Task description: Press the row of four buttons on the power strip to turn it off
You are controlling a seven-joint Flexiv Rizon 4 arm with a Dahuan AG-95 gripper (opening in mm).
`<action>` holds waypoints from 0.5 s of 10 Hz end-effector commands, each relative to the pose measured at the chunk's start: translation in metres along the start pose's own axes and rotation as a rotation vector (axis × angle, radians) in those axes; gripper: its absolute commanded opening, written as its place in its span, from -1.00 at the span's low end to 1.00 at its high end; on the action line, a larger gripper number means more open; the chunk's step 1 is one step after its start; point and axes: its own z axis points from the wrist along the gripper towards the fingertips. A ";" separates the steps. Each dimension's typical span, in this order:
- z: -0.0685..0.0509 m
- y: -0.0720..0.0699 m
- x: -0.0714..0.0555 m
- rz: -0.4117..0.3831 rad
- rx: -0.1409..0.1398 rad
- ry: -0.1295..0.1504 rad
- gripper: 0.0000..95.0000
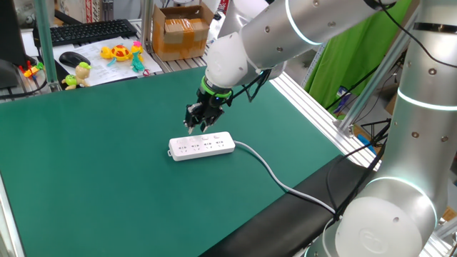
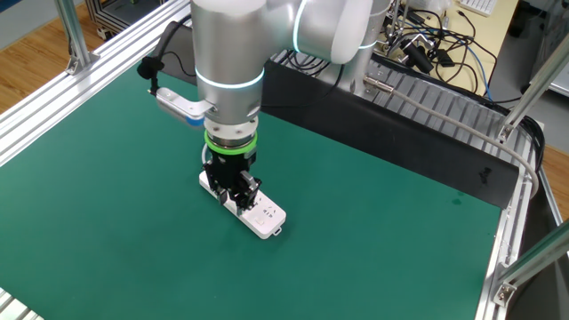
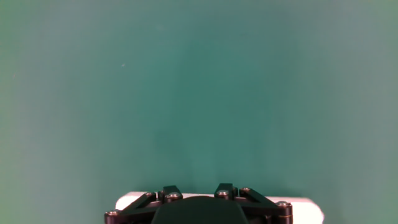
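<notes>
Low over the power strip (image 1: 202, 145), the fingers (image 1: 194, 126) are seen pointing straight down, partly open and holding nothing; their tips hang at the strip's far long edge in one fixed view, though actual contact cannot be made out. From the other fixed view the fingers (image 2: 238, 197) cover the upper-left part of the strip (image 2: 263, 216), while its lower-right part shows. In the hand view the black finger linkage (image 3: 198, 200) fills the bottom edge, with white plastic of the strip (image 3: 127, 202) peeping out at 7 and 5 o'clock and bare green mat beyond.

The strip lies near the middle of the green worktop (image 1: 100, 171), its grey cable (image 1: 275, 175) running off toward 4 o'clock. The row of four buttons (image 1: 206, 137) sits along the far long edge, just below the fingertips. At 11 o'clock, well apart, a keyboard (image 1: 93, 31), a mouse (image 1: 73, 58) and small toys (image 1: 123, 53) rest off the mat.

Progress is judged to be at the pressing stage: the fingers are placed over the row toward its left end. Which buttons are already pressed cannot be told, as no indicator can be read.
</notes>
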 end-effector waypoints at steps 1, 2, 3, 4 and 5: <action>0.002 0.007 0.004 0.099 0.018 -0.015 -0.20; 0.002 0.013 0.006 0.161 0.015 -0.018 -0.20; 0.002 0.018 0.007 0.213 0.007 -0.020 -0.20; 0.002 0.021 0.009 0.247 0.003 -0.023 -0.20; 0.002 0.024 0.010 0.283 -0.002 -0.024 -0.20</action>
